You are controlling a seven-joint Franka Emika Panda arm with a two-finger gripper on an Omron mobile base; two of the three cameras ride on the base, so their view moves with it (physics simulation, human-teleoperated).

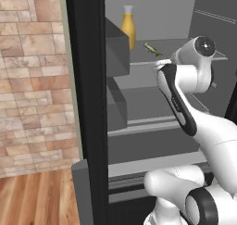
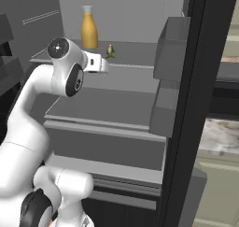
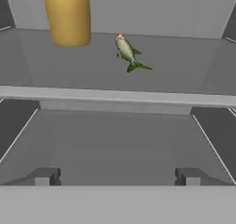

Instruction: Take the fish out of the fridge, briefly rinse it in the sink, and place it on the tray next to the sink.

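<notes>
— How many fish?
— One fish (image 3: 126, 52), lying on the upper shelf (image 3: 184, 66) of the open fridge (image 1: 85, 103), near the shelf's middle.
— Anything beside it?
— One yellow bottle (image 3: 67, 15), apart from it.
— The gripper (image 3: 117, 177)?
— Fingers spread wide, empty, short of the shelf.

- Fridge (image 2: 186, 104): door open, grey shelves inside.
- Bottle (image 2: 88, 30): upright at the back of the upper shelf (image 2: 135, 58).
- Fish (image 2: 110, 50): on the same shelf, just right of the bottle.
- Arm (image 2: 65, 76): raised in front of the shelves.
</notes>
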